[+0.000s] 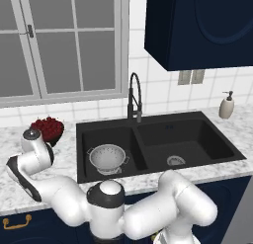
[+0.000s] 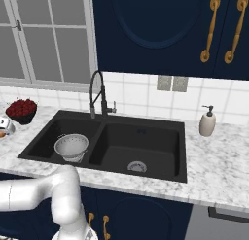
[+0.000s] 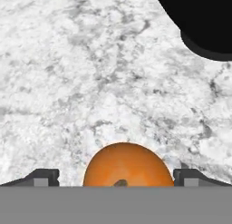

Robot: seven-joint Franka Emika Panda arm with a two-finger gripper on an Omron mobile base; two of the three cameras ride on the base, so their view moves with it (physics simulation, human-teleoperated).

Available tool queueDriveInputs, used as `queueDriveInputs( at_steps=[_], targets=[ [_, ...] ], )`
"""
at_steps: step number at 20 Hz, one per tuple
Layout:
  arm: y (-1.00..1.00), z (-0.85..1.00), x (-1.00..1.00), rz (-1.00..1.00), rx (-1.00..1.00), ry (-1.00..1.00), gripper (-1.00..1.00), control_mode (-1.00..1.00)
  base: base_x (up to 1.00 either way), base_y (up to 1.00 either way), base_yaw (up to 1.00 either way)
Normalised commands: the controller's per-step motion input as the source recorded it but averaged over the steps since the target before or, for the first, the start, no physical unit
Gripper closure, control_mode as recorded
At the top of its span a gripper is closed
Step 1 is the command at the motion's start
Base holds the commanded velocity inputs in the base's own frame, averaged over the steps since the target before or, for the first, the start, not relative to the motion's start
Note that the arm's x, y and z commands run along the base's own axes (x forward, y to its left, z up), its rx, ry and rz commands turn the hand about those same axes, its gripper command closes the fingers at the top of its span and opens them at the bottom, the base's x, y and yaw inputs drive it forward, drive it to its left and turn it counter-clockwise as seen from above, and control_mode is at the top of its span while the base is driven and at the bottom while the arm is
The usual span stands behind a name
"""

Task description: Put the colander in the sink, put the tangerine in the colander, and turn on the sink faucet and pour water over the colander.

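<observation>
**Colander placed, tangerine about to be picked up**

While the sink (image 1: 207, 139) is sitting dry and black across the marble bench (image 1: 10, 188), only the first part of the job is looking finished. Its left basin is already holding the colander (image 1: 107, 158), which is resting upright on the basin floor, empty as far as I can see. Behind the divider between the two basins, the sink faucet (image 1: 134, 97) is arching up with no water running from it that I can make out, so I am judging the rinsing as not yet begun.

Over on the bench to the left of the sink, near the bowl of red berries (image 1: 48, 129), the arm is reaching down. Seen from the hand, the gripper (image 3: 116, 178) is standing spread wide, one fingertip on each side of the tangerine (image 3: 128, 166), which is lying on the marble between them, not being squeezed. Grasping the fruit, carrying it to the colander and turning on the water are all remaining.
</observation>
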Motion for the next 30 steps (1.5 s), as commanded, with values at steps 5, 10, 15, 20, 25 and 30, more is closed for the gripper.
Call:
queueDriveInputs(
  at_steps=[5, 10, 15, 20, 25, 30],
  targets=[
    [0.21, -0.30, 0.24, 0.02, -0.08, 0.00, 1.00, -1.00, 0.00, 0.00, 0.00],
    [-0.25, -0.54, -0.36, -0.03, 0.00, 0.00, 1.00, -1.00, 0.00, 0.00, 0.00],
    [-0.85, -0.39, -0.78, -0.17, 0.06, -0.07, 1.00, -1.00, 0.00, 0.00, 0.00],
    [-1.00, 0.13, -0.58, -0.27, 0.26, -0.23, 1.00, -1.00, 0.00, 0.00, 0.00],
    [-1.00, 0.81, -0.66, -0.26, 0.35, -0.08, 1.00, -1.00, 0.00, 0.00, 0.00],
    [-1.00, 0.99, -0.32, -0.33, 0.31, 0.04, 1.00, -1.00, 0.00, 0.00, 0.00]
  ],
)
